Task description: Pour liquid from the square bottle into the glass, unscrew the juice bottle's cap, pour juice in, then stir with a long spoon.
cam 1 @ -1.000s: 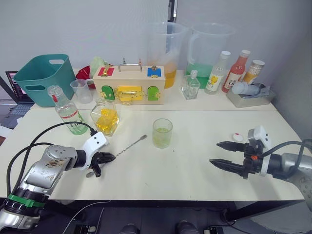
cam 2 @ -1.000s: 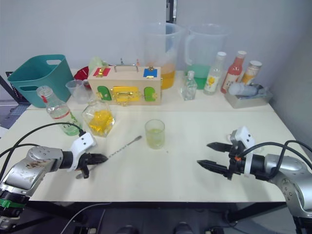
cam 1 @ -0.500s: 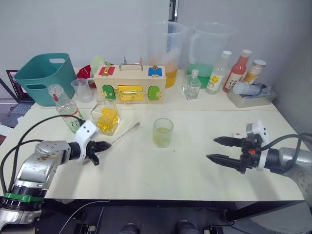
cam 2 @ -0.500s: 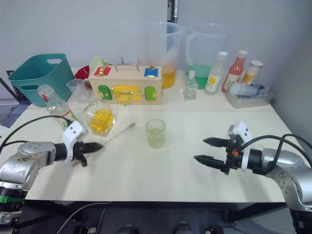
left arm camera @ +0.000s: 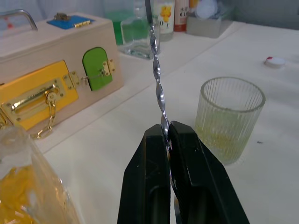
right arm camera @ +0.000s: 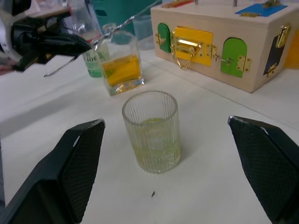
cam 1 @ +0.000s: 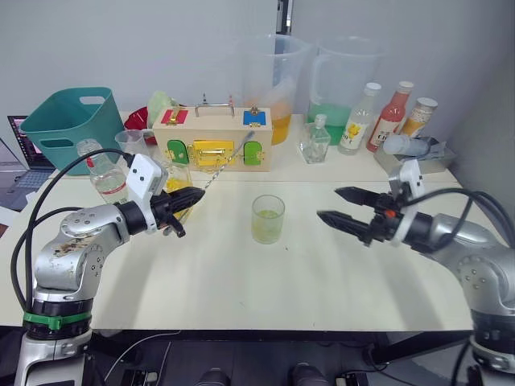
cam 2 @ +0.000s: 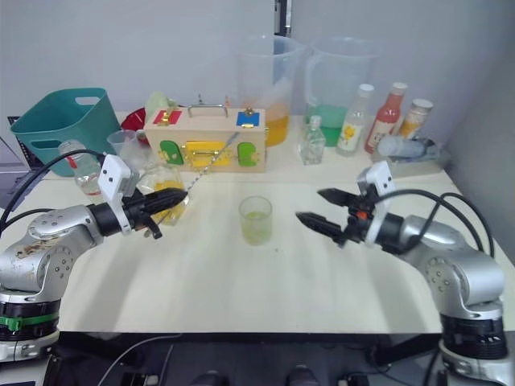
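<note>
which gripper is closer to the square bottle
Left. The left gripper, shut on the long spoon, hovers right beside the square bottle. The right gripper, open, is on the far side of the glass.

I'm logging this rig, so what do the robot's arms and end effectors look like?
Both arms are rounded silver-grey metal with black cables looping alongside. The left end effector and right end effector each have two black tapered fingers, behind a white block. A green band rings the left arm's base.
</note>
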